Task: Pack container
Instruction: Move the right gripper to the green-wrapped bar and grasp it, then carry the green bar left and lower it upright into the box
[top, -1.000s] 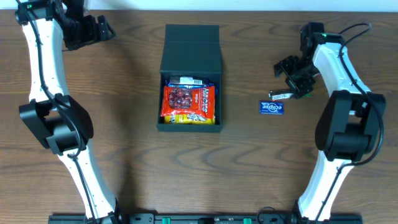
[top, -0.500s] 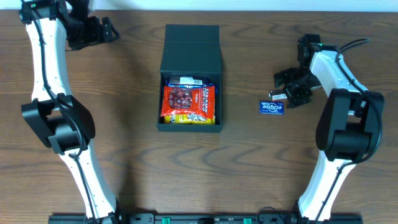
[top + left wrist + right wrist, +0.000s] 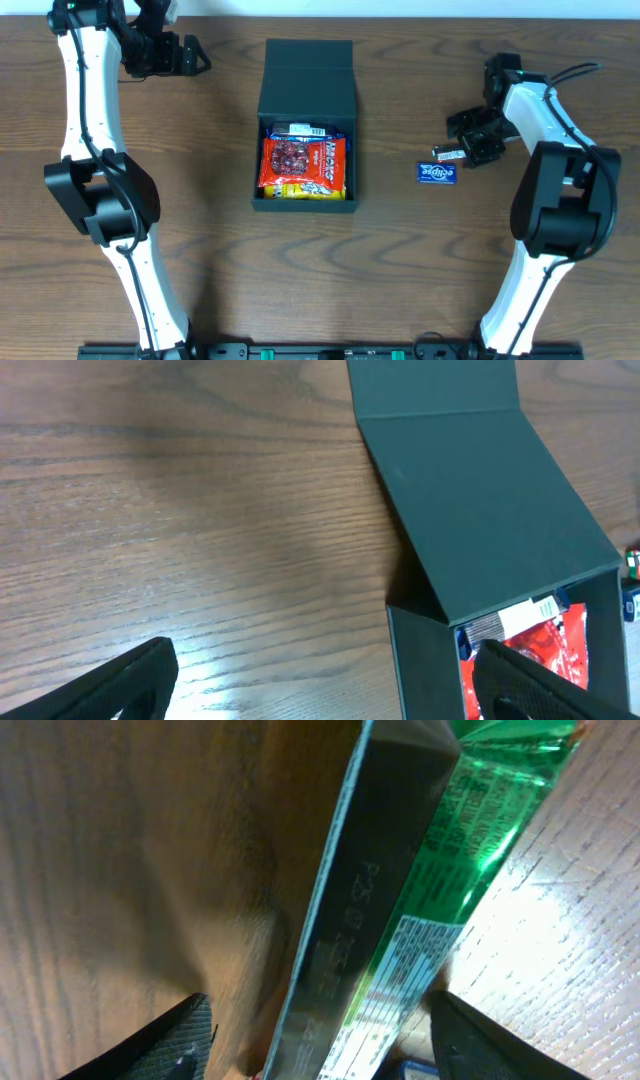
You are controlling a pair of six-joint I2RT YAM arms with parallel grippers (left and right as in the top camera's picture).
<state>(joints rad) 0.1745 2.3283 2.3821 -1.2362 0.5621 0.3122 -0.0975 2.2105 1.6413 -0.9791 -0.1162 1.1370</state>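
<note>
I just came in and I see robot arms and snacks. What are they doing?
Two robot arms are packing snacks into a black box. It sits open in the middle, with a red packet and others already inside. The right gripper has its fingers either side of a green packet, beside a blue packet on the table; whether it grips yet is unclear. The left gripper is open and empty, off at the far corner.

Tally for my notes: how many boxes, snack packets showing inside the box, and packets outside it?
Container: 1
Packets showing inside it: 3 (red, yellow, white-and-blue)
Packets outside it: 2 (blue, green at the right tool)
Total: 6
</note>
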